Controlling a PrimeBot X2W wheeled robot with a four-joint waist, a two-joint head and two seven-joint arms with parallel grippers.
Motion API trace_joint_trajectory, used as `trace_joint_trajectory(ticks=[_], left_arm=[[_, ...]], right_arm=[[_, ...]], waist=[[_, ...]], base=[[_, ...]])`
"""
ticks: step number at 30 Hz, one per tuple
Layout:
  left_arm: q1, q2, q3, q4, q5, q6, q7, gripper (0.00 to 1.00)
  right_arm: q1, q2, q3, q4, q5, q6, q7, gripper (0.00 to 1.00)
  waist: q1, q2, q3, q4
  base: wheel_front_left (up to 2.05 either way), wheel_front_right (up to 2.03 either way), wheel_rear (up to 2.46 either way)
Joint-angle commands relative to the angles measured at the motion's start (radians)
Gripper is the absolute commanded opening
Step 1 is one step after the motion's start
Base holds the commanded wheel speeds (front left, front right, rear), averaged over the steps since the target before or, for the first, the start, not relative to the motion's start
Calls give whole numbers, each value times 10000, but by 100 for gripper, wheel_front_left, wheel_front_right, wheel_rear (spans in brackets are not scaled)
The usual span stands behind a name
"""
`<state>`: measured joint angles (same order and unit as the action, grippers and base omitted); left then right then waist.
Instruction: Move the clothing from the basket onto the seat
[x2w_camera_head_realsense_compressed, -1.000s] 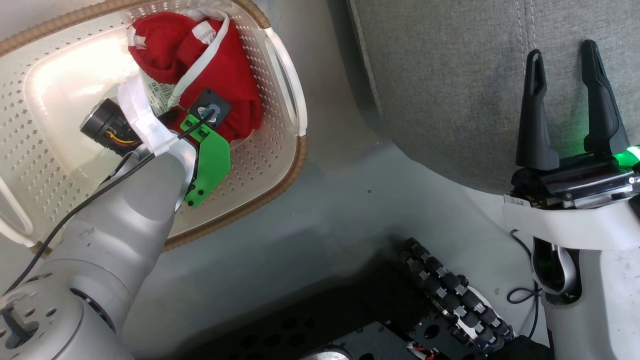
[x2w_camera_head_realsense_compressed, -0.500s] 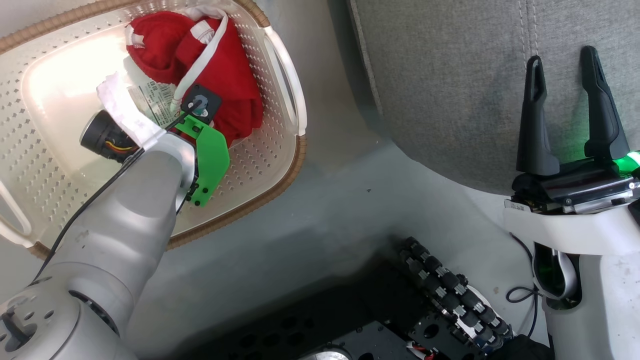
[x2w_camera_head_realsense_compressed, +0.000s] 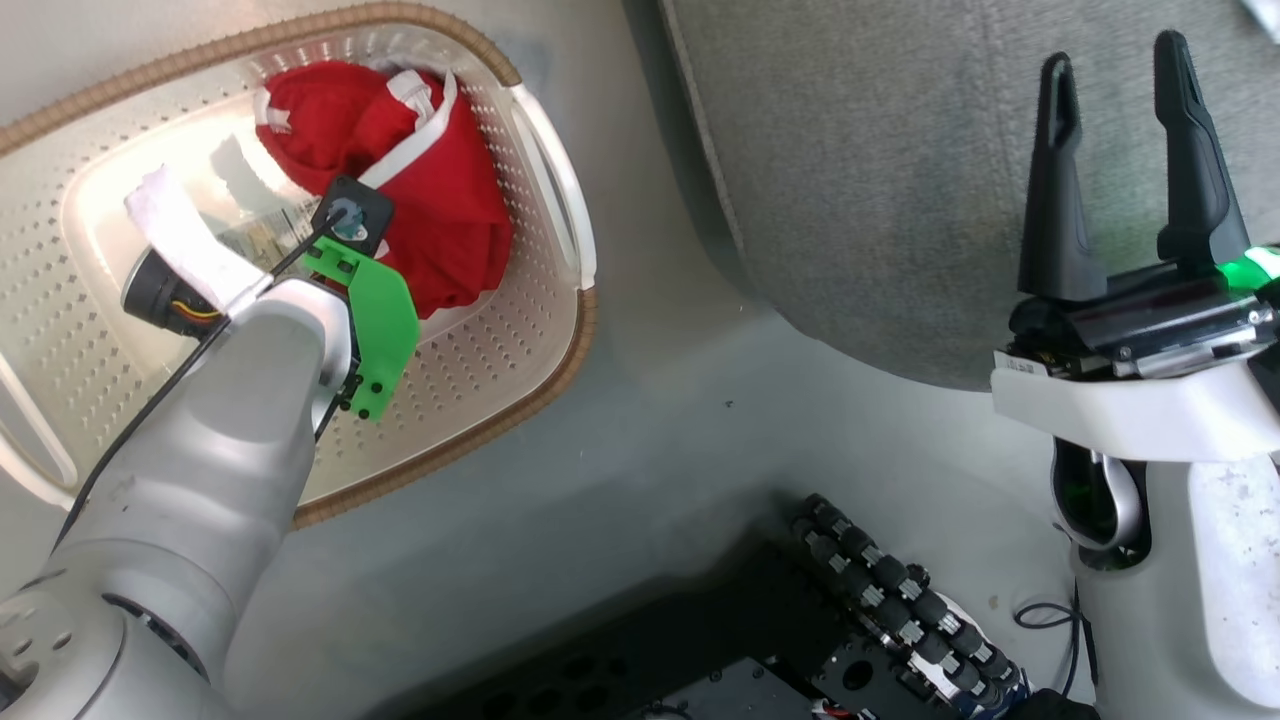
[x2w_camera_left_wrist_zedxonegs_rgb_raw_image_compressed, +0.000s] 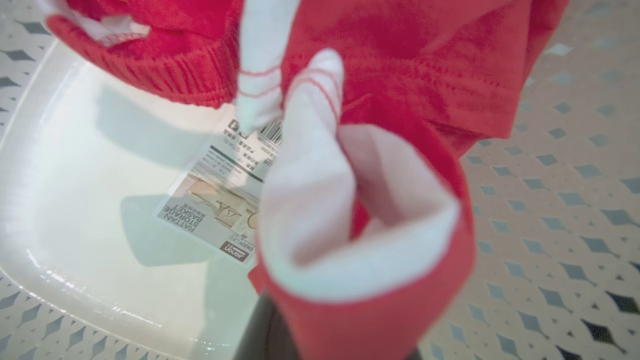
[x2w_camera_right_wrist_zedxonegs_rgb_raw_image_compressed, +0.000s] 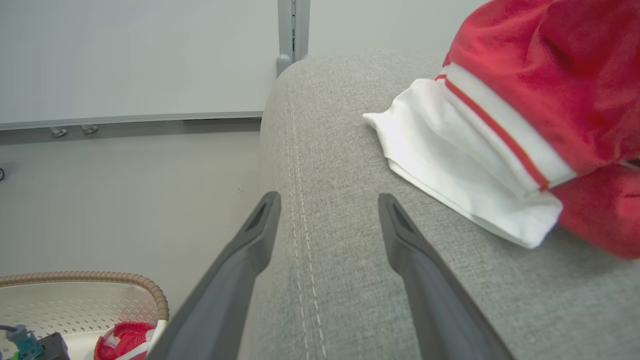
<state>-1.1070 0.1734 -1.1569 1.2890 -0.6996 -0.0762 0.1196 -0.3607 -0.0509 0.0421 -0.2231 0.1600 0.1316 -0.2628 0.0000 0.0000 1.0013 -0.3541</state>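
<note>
The basket (x2w_camera_head_realsense_compressed: 560, 330) lies at the upper left of the head view, and my left wrist (x2w_camera_head_realsense_compressed: 290, 320) reaches down into it. One piece of the red clothing (x2w_camera_head_realsense_compressed: 440, 220) sits bunched against the basket's far wall. In the left wrist view its red fabric with a white cuff (x2w_camera_left_wrist_zedxonegs_rgb_raw_image_compressed: 310, 200) rises right before the camera, and my left gripper is shut on it with one dark finger (x2w_camera_left_wrist_zedxonegs_rgb_raw_image_compressed: 262, 332) just showing. My right gripper (x2w_camera_head_realsense_compressed: 1110, 130) hangs open over the grey seat (x2w_camera_head_realsense_compressed: 880, 180). A second red and white garment (x2w_camera_right_wrist_zedxonegs_rgb_raw_image_compressed: 525, 100) lies on the seat (x2w_camera_right_wrist_zedxonegs_rgb_raw_image_compressed: 325, 125) beside that gripper (x2w_camera_right_wrist_zedxonegs_rgb_raw_image_compressed: 330, 200).
A paper label (x2w_camera_left_wrist_zedxonegs_rgb_raw_image_compressed: 220, 200) is stuck on the basket's bottom (x2w_camera_left_wrist_zedxonegs_rgb_raw_image_compressed: 75, 240). Grey floor (x2w_camera_head_realsense_compressed: 650, 420) separates basket and seat. My dark base with a black roller wheel (x2w_camera_head_realsense_compressed: 900, 610) fills the lower middle. A pale wall with a grey post (x2w_camera_right_wrist_zedxonegs_rgb_raw_image_compressed: 294, 30) stands behind the seat.
My left gripper has shut on the red clothing in the basket. The head camera has shifted slightly. The right gripper stays open over the seat.
</note>
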Motion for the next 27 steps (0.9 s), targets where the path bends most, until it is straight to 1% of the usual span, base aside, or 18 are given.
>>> trace_joint_trajectory(ticks=[1, 4, 6, 8, 10, 13, 18, 24, 27], left_arm=[[247, 104, 61, -4, -134, -69, -170, 0], [452, 216, 259, 1, -366, -54, -467, 0], [682, 280, 679, 1, -797, 19, -719, 0], [973, 116, 840, -8, -1019, -66, -847, 0], [1132, 112, 941, -6, -1148, -97, -1098, 0], [1532, 54, 1145, 1, -1442, -203, -1487, 0], [2073, -104, 1282, -13, -1634, -388, -2402, 0], [2694, -110, 1444, -207, -1962, -519, -3452, 0], [2999, -66, 1521, -480, -1985, -552, -3741, 0]], right_arm=[[-172, 7, 25, 67, -85, -17, -30, 100], [-348, 8, 42, 233, -44, -17, -30, 100], [-479, 7, 164, 375, -69, -17, -30, 100], [-418, -3, 149, 531, -44, -17, -30, 100], [-294, 2, 203, 678, -121, -17, -30, 100], [-60, -1, 276, 952, -347, -17, -30, 100], [291, -235, 367, 1258, -604, -17, -30, 100], [712, -404, 625, 1617, -553, -17, -30, 100], [925, -477, 711, 1792, -523, -17, -30, 100]], waist=[[0, 0, -311, -92], [0, 0, -628, -121], [0, 0, -927, -167], [0, 0, -1356, -57], [0, 0, -1808, 71], [0, 0, -2575, 245], [0, 0, -3965, 586], [0, 0, -5552, 879], [0, 0, -6277, 1023]], base=[[0, 0, 0], [0, 0, 0], [0, 0, 0], [0, 0, 0], [0, 0, 0], [0, 0, 0], [0, 0, 0], [0, 0, 0], [0, 0, 0]])
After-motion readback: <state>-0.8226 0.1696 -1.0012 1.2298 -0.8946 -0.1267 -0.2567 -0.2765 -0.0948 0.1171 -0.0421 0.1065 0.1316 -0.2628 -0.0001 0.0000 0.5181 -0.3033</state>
